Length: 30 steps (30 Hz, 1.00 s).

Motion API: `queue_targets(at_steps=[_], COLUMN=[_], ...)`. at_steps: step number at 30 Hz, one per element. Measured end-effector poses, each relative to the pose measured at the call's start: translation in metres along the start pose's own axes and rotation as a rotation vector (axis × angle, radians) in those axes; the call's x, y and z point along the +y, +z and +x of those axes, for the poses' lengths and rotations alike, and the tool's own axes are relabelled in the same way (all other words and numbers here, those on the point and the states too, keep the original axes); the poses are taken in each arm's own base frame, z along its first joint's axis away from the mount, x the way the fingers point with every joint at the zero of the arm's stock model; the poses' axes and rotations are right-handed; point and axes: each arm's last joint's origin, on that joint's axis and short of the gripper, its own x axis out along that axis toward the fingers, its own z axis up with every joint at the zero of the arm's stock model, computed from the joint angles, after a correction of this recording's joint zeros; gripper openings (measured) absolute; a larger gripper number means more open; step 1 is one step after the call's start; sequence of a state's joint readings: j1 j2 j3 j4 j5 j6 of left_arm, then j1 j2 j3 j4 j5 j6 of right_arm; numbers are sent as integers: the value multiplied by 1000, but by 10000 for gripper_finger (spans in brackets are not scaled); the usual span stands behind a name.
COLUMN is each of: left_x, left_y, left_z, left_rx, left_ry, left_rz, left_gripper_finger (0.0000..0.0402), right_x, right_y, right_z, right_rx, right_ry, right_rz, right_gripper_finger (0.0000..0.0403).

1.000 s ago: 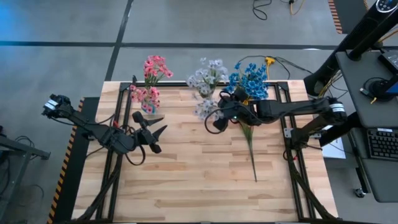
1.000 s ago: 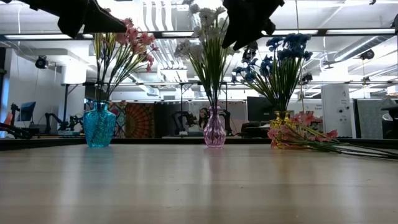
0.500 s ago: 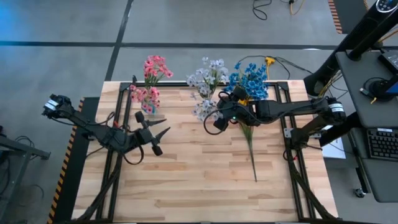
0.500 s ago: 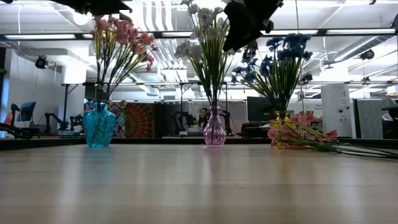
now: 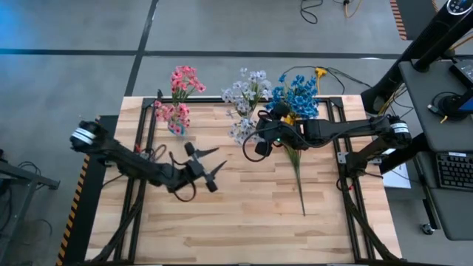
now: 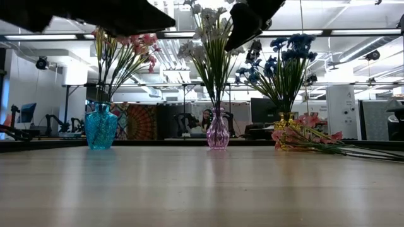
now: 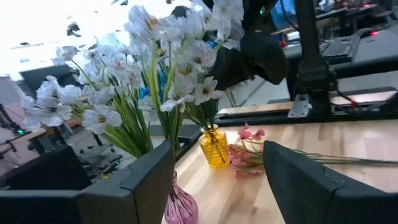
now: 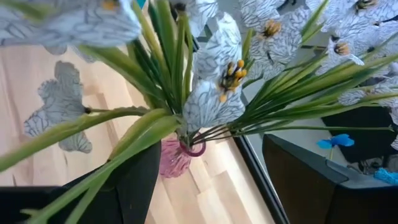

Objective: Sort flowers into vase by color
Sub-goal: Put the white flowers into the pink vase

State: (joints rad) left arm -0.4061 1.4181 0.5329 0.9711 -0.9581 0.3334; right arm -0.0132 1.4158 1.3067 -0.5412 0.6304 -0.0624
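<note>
Since a second ago your left gripper [image 5: 215, 169] is swinging toward table centre, fingers spreading, empty. Pink, white and blue flowers [image 5: 245, 94] are standing in vases along 12 o'clock. Your right gripper [image 5: 260, 142], jaws apart, is hovering by them. One pink spray [image 5: 298, 168] is lying at 3 o'clock, awaiting sorting.

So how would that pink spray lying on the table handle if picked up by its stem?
The pink spray probably droops: its stem is long and thin, blossoms bunched at one end by the yellow vase. Likely light. It lies flat, so rolling seems unlikely.
</note>
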Motion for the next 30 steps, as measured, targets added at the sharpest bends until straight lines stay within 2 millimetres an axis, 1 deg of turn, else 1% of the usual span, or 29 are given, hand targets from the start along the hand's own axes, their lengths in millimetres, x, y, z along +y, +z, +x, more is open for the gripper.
queue_targets(at_steps=[3,6,8,10,13,18,21,24,30], left_x=[-8,-9,-9,-7,-4,1,9,15,15], left_y=[-6,-12,-17,-22,-33,-48,-55,-57,-53], left_z=[14,32,45,59,77,100,115,126,137], left_rx=[-40,-56,-62,-74,-40,-27,-17,-30,-64], left_ry=[46,105,92,64,113,110,135,126,107], left_rz=[-9,9,20,3,10,24,32,31,48], left_gripper_finger=[230,230,230,230,228,224,223,223,223], right_x=[0,-1,-1,-1,-1,-1,-1,-1,-1], right_y=[0,2,2,2,1,1,1,2,2], right_z=[0,-1,-2,-2,-2,-2,-2,-2,-2], right_rx=[-1,-5,-8,-6,0,0,-1,-1,-4], right_ry=[1,1,4,9,10,10,11,11,10], right_rz=[-10,-21,-23,-25,-29,-36,-35,-35,-33], right_gripper_finger=[272,272,272,272,272,272,272,272,272])
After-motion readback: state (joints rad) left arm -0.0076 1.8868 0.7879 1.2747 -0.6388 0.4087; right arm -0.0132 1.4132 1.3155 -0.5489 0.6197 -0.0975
